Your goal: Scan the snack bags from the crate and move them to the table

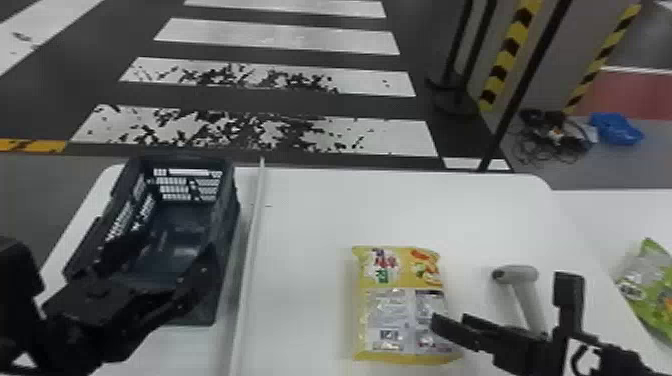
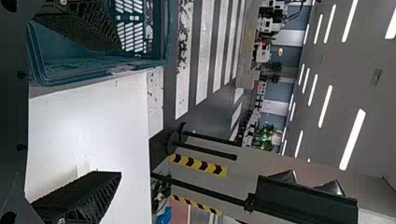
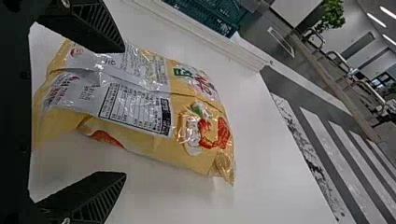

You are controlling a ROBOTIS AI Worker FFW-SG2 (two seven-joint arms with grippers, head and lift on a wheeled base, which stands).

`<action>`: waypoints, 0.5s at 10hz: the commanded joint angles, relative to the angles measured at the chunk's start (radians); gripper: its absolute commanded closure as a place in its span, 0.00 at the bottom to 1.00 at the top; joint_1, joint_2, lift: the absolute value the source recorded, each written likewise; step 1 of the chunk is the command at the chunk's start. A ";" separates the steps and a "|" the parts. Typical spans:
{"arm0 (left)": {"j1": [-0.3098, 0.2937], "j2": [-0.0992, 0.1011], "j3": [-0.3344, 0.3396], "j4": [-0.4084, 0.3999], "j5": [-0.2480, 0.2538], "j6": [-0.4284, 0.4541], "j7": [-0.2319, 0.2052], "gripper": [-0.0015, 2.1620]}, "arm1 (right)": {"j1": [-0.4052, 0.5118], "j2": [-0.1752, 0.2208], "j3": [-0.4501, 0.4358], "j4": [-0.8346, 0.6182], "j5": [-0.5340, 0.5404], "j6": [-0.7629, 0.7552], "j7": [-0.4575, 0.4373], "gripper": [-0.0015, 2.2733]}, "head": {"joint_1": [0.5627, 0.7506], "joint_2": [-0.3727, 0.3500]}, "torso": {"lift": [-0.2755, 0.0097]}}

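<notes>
The dark crate is at the table's left, its floor visible. Over its near part stands my open left gripper. In the left wrist view, a crate wall lies beyond the open left gripper. A yellow snack bag lies flat on the table, printed back panel up. My right gripper is open at the bag's right side. In the right wrist view, one finger of the right gripper overlaps the bag; the other is past its edge. The pale scanner stands behind the right gripper.
A green snack bag lies on the white surface at the far right. A raised pale strip runs along the table between crate and yellow bag. Beyond the table stand black posts and a striped pillar.
</notes>
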 commanded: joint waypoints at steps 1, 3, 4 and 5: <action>-0.002 0.000 -0.001 0.005 0.000 0.000 -0.001 0.02 | -0.009 -0.001 0.025 0.016 0.008 -0.004 0.004 0.03 | 0.70 0.41 | 0.63; -0.005 0.000 -0.001 0.011 0.001 0.000 -0.001 0.02 | -0.031 -0.017 0.059 0.033 0.041 0.002 0.005 0.26 | 0.70 0.43 | 0.63; -0.005 0.002 -0.001 0.017 0.001 0.000 -0.001 0.02 | -0.041 -0.021 0.071 0.039 0.070 0.008 -0.001 0.88 | 0.70 0.44 | 0.63; -0.006 0.002 -0.001 0.026 0.001 0.000 -0.002 0.02 | -0.040 -0.020 0.078 0.041 0.087 -0.011 0.001 0.99 | 0.70 0.44 | 0.63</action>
